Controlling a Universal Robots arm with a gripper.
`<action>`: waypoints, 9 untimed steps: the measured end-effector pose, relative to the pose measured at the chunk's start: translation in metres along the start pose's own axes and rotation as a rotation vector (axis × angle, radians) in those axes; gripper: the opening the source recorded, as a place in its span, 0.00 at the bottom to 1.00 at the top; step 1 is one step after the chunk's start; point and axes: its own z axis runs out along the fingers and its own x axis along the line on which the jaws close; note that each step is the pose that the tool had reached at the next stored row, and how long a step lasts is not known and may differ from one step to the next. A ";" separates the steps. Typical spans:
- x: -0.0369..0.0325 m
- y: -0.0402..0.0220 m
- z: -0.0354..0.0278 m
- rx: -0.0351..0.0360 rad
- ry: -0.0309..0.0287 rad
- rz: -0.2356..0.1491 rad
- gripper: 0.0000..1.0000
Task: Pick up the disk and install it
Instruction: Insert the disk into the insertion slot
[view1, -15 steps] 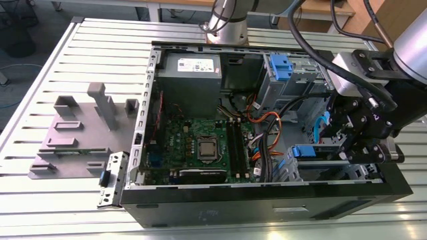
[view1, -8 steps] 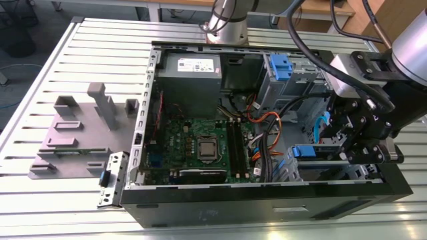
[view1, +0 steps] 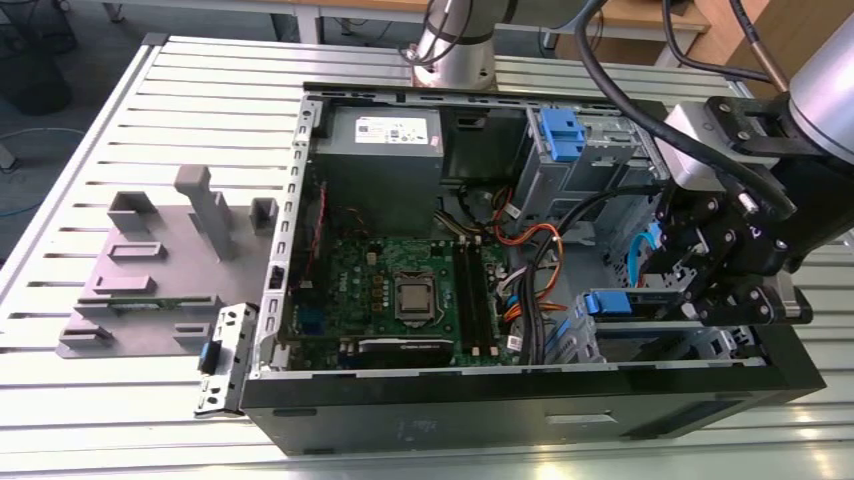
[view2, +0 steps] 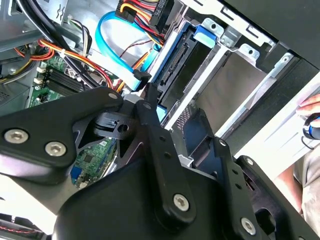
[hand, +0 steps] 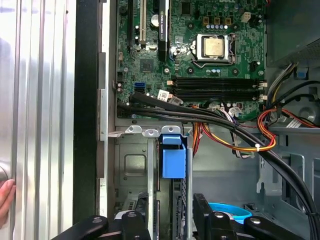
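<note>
Since the disk (hand: 173, 161) stands on edge in the drive cage (hand: 131, 165) and I cannot tell whether my gripper (hand: 171, 210) grips it, a skewed push could jam it or pinch the cables (hand: 200, 117).

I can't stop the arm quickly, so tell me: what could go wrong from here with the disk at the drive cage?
The disk stands in the drive cage slot; slightly skewed, its blue frame could jam. The cables run right beside the gripper and might snag. A person's hand is at the table beside the case, possibly in harm's way.
</note>
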 end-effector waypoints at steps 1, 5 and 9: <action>0.0000 0.0000 -0.0001 0.0000 0.0002 0.000 0.48; 0.0000 0.0000 -0.0002 0.0000 0.0002 0.000 0.48; 0.0000 0.0000 -0.0001 0.0035 -0.0002 0.000 0.48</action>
